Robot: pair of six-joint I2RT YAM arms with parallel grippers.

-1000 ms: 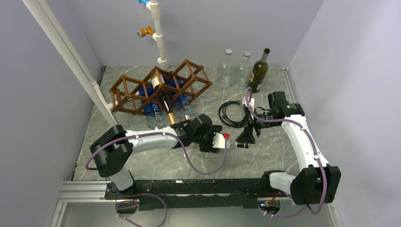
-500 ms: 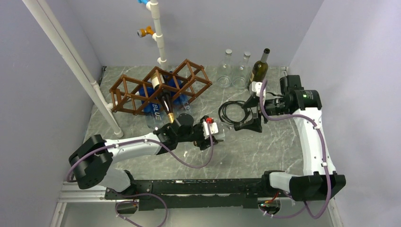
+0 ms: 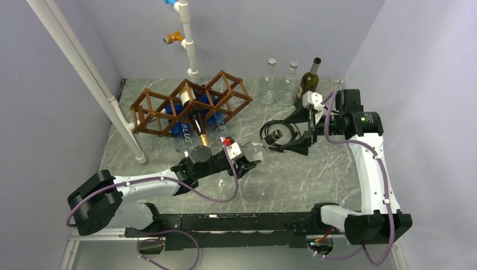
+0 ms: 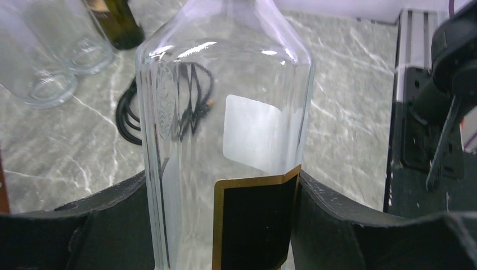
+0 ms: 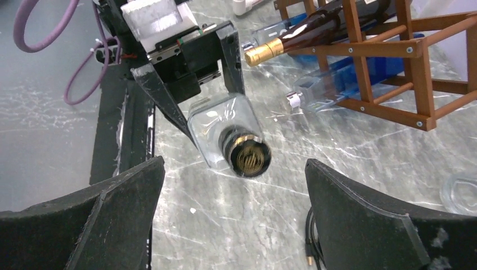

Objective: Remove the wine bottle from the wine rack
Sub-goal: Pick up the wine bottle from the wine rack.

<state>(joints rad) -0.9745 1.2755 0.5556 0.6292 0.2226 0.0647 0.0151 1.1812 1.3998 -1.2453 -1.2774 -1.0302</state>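
The left claw [image 4: 222, 180] is part-way spread and clamps the body of a clear glass bottle [image 4: 225, 84], one finger pressed against each side beside its black, gold-edged label. The bottle's dark-capped neck points into the right claw [image 5: 233, 163], whose jaws stand wide apart on either side without touching it. Beyond them the wine bottle [image 3: 197, 122], dark with a gold-foil neck, lies in a cell of the wine rack [image 5: 360, 50].

A grey marble-patterned tabletop [image 3: 315, 180] carries a brown wooden lattice wine rack [image 5: 416, 67] at the far left. To its right stand two clear glass bottles [image 3: 266, 85] and a dark green glass bottle [image 3: 307, 85]. A coiled black cable [image 3: 263, 138] lies nearer.
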